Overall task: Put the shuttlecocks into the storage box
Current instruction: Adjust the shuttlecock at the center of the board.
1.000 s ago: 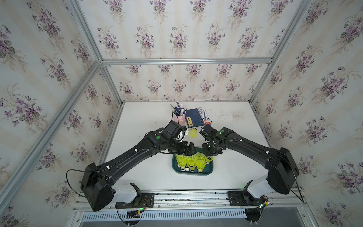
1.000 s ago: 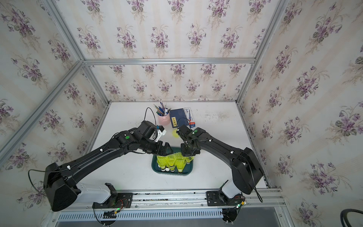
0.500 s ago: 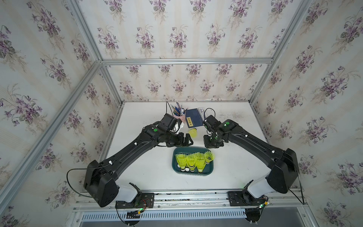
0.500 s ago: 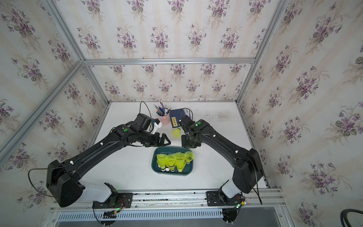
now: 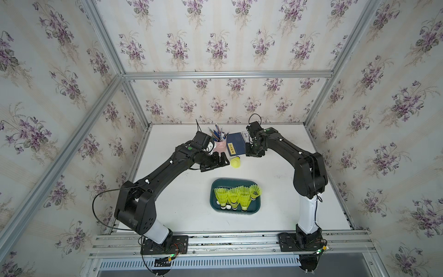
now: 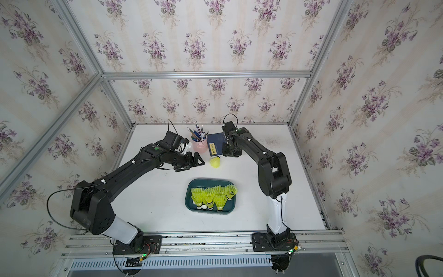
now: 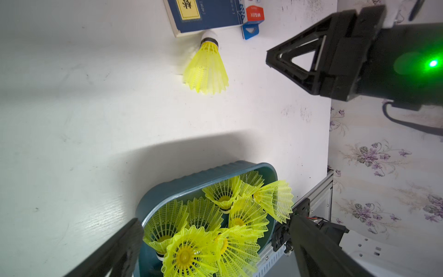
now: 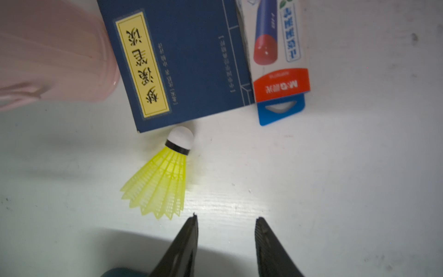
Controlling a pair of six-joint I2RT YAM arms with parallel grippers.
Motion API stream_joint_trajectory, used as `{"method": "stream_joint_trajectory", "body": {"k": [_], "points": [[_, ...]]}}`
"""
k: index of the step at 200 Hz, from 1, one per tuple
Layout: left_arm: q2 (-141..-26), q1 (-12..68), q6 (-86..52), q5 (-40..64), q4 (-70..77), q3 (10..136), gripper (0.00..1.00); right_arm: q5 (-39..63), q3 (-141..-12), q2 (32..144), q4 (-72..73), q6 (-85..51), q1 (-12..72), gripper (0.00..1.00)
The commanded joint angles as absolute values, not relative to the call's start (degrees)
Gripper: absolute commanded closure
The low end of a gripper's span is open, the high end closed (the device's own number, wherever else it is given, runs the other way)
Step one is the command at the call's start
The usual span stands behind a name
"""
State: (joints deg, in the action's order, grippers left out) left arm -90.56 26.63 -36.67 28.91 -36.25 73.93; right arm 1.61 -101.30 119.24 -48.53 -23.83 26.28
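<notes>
- The left arm reaches from the near left base toward the far centre of the table (image 5: 179, 203).
- The left gripper (image 5: 221, 161) hangs well above the table, just to the left of the loose shuttlecock. Its fingers are spread wide and hold nothing. In the left wrist view one finger (image 7: 119, 249) stands on each side of the frame, with open space between them.
- The pink pen cup (image 5: 220, 146) stands far of the left gripper and is filled with pens. The blue book is immediately to its right.
- The blue book (image 5: 236, 145) lies flat and carries a yellow label.
- The loose shuttlecock (image 8: 163, 179) lies on its side on the table, between the two grippers and outside the box. Its white tip is at the near edge of the book; contact cannot be confirmed. Its skirt points toward the near side.
- The storage box (image 5: 235, 180) rests near the centre of the table, on the near side of the loose shuttlecock and apart from it.
- The shuttlecocks in the box (image 5: 233, 195) stand in a tight cluster, tips down and skirts up. The one at the right end leans over the rim (image 7: 275, 199).
- The marker package (image 8: 280, 48) lies against the right edge of the book.
- The right gripper (image 8: 227, 218) hangs above the table, to the right of the loose shuttlecock and close to the book's near right corner. Its fingers are parted with a clear gap, grip nothing and do not touch the skirt.
- The right arm arches from the near right base up and over to the far centre.
</notes>
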Motion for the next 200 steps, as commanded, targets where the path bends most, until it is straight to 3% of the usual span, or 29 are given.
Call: {"method": "stream_joint_trajectory", "body": {"k": [1,29,143,200], "points": [[-91.48,25.87,-37.48,29.39,-34.34,74.65,0.01,3.51,-105.55,123.08,-46.80,-26.61,26.28,0.55],[-93.57,25.39,-38.21,30.75,-31.58,75.59,0.01,5.15,-109.09,127.21,-45.11,-31.48,26.20,0.51],[-98.38,22.59,-41.76,34.00,-25.31,76.92,0.01,8.86,-109.08,133.21,-41.23,-45.14,26.55,0.50],[-96.11,22.48,-41.33,34.10,-25.39,74.54,0.01,10.89,-97.97,127.95,-34.79,-54.65,26.63,0.63]]}}
